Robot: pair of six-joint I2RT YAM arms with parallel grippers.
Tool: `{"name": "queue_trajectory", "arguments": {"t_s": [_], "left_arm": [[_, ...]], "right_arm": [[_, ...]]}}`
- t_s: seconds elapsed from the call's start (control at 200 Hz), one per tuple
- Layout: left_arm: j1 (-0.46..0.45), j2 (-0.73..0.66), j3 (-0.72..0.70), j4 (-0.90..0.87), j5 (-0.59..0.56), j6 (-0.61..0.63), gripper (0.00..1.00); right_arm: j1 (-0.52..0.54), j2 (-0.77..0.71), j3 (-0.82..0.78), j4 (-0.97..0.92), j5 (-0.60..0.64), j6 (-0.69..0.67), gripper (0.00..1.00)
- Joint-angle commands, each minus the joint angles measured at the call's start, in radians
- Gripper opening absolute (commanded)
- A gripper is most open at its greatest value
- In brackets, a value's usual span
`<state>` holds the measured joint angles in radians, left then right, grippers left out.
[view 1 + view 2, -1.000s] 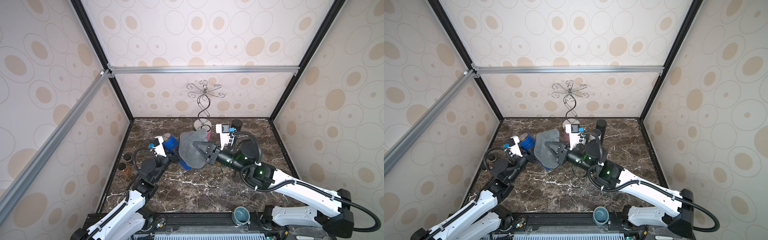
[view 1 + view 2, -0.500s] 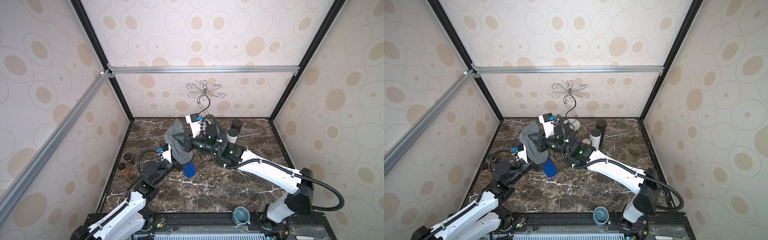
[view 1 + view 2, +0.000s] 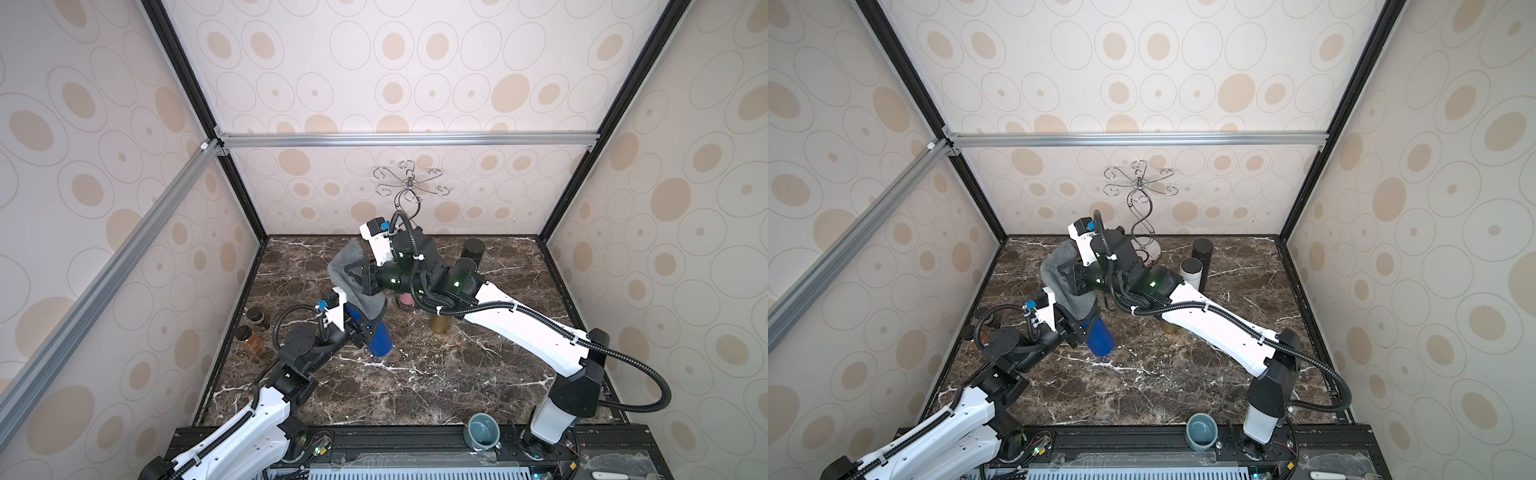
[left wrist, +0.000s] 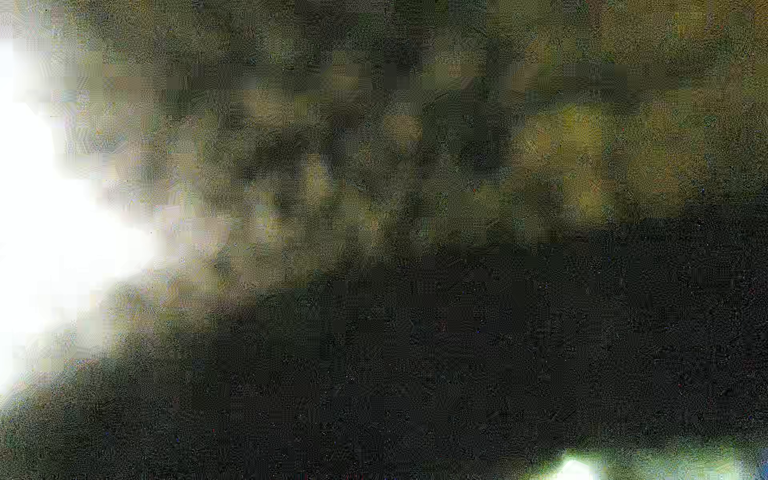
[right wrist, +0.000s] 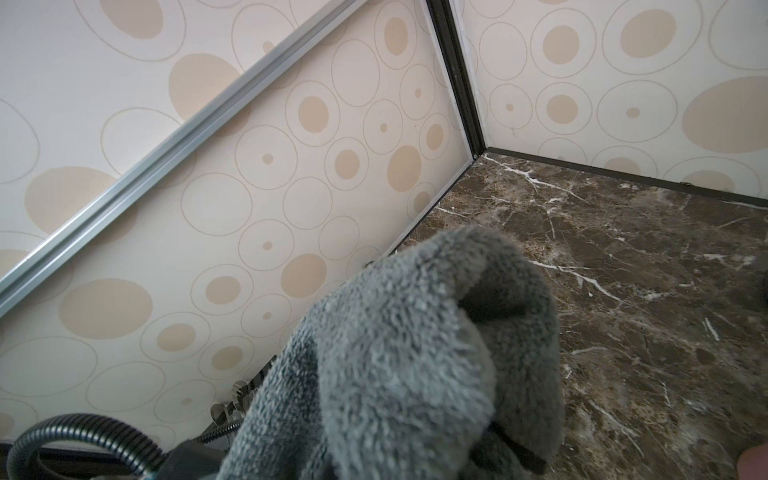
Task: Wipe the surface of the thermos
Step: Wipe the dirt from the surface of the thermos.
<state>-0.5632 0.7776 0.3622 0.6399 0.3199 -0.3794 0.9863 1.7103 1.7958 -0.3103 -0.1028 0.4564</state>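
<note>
Both top views: L gripper (image 3: 360, 329) (image 3: 1076, 328) jaws clamped on blue thermos (image 3: 379, 340) (image 3: 1101, 337), tilted, centre-left over marble table (image 3: 415, 382). Can't tell if its low end touches. R gripper (image 3: 353, 275) jaws shut tight on grey cloth (image 3: 353, 293) (image 5: 395, 353), draped over thermos's upper end. L wrist view too blurred to read.

Thermos (image 3: 379, 340): deep blue. Cloth (image 3: 351, 270): plain grey. Counter (image 3: 415, 382): dark brown marble, white veins. Walls (image 3: 415, 62): cream, tan ovals inside thin rings. Frame bars (image 3: 407, 139): silver, black. My arms (image 3: 519, 328): white shells, black joints. Cup (image 3: 483, 430): grey-blue. Jars (image 3: 250, 340): amber, dark lids. Canister (image 3: 473, 249): black.
</note>
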Motion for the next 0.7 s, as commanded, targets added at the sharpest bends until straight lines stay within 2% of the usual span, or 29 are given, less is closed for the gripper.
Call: {"name": "queue_trajectory", "arguments": {"t_s": [0.0, 0.18, 0.38, 0.565, 0.61, 0.695], "left_arm": [[-0.005, -0.010, 0.044, 0.090, -0.027, 0.039, 0.00], [-0.005, 0.013, 0.045, 0.092, -0.096, 0.033, 0.00], [-0.005, 0.050, 0.061, 0.095, -0.159, 0.028, 0.00], [-0.005, 0.047, 0.108, 0.017, -0.401, -0.070, 0.00], [-0.006, 0.042, 0.129, -0.020, -0.467, -0.104, 0.00], [-0.006, 0.035, 0.177, -0.084, -0.554, -0.164, 0.00]], "right_arm": [[0.030, -0.049, -0.064, -0.071, -0.007, -0.073, 0.00], [0.068, -0.146, -0.175, -0.065, 0.005, -0.089, 0.00], [0.097, -0.327, -0.384, 0.037, 0.058, -0.073, 0.00], [0.159, -0.534, -0.676, 0.245, 0.085, -0.119, 0.00], [0.186, -0.554, -0.754, 0.319, 0.093, -0.133, 0.00], [0.243, -0.527, -0.832, 0.416, 0.187, -0.173, 0.00]]}}
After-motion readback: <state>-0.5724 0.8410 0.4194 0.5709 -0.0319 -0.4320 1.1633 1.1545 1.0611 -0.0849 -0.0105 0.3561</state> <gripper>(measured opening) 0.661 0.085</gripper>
